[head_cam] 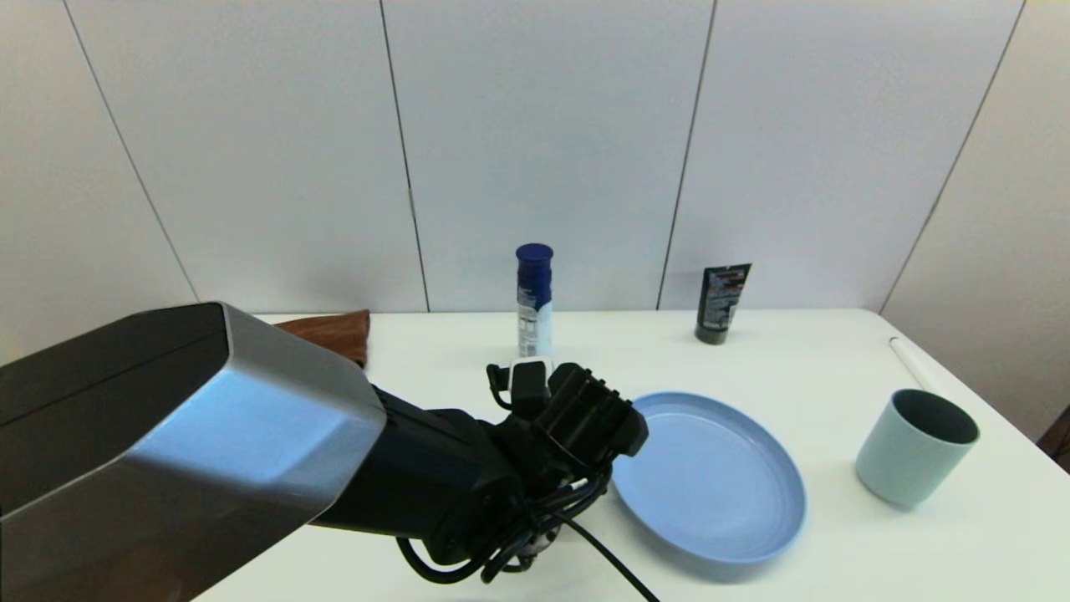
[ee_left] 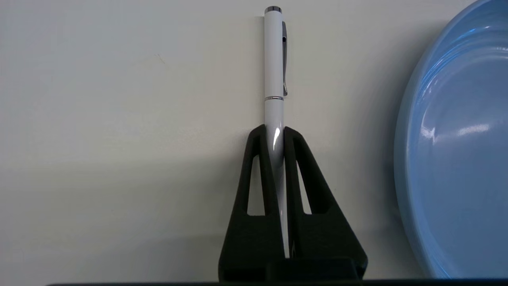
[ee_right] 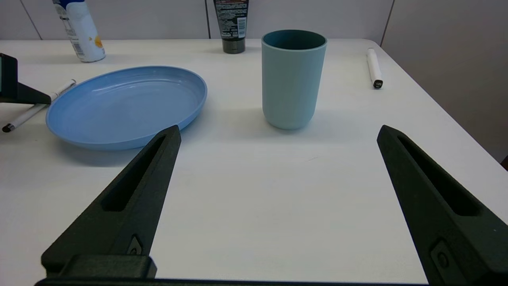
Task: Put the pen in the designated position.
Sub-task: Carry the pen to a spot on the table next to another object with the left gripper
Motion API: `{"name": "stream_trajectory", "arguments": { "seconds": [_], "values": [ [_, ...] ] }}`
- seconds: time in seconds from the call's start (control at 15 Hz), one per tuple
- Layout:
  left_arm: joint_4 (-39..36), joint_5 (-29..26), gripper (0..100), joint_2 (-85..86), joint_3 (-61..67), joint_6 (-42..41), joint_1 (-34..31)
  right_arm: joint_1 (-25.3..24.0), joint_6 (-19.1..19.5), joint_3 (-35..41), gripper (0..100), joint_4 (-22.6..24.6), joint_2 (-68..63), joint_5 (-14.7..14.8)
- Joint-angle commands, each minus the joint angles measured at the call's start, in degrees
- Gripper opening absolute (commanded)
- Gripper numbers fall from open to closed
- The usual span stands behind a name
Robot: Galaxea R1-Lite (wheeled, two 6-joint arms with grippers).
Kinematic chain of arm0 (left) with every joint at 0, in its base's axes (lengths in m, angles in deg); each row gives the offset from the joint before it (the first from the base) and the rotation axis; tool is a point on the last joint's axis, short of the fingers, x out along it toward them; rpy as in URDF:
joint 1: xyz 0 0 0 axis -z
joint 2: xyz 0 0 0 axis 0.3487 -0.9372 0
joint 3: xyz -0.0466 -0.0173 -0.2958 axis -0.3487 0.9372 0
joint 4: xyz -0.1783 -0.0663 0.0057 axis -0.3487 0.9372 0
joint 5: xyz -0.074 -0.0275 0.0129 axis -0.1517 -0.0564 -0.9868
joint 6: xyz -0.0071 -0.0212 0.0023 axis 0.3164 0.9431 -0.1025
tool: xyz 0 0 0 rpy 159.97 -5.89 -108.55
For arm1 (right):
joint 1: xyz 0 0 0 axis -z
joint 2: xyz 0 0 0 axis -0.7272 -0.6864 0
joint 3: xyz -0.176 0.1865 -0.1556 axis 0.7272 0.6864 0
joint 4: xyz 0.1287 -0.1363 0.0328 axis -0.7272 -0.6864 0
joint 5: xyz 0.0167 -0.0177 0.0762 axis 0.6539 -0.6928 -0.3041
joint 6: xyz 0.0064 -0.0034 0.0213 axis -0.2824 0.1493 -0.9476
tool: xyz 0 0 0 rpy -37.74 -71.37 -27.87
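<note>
The left gripper [ee_left: 274, 133] is lowered to the white bench [ee_right: 254, 206], jaws clamped on the slim white stick pen [ee_left: 274, 59]. The grip sits toward one end of the barrel; the clip end projects forward. The right wrist view shows the pen [ee_right: 37, 106] lying low along the bench surface, its dark tip clear of the jaws, just beside the round light-blue plate [ee_right: 127, 105]. Judgement: the pen is at or near bench level on bare surface, which suits either a pickup or a set-down; which one cannot be determined.

The right gripper [ee_right: 278, 135] is idle above open bench, jaws wide apart.

Obstacles: the plate rim [ee_left: 401, 159] lies close alongside the pen. The pale green cup [ee_right: 293, 79], blue-capped bottle [head_cam: 534, 297], dark tube [head_cam: 721, 303] and thicker white marker [ee_right: 373, 67] stand well apart.
</note>
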Motion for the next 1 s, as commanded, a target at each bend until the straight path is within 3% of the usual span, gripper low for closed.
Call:
{"name": "stream_trajectory", "arguments": {
  "seconds": [0.07, 1.0],
  "values": [
    [-0.13, 0.46, 0, 1.07, 0.15, 0.26, -0.47, -0.01, 0.07, 0.01, 100, 0.02, 0.0, -0.04],
    [-0.48, 0.2, 0, 1.07, 1.12, 0.53, 0.24, -0.01, 0.07, 0.01, 100, 0.02, 0.0, -0.04]
  ]
}}
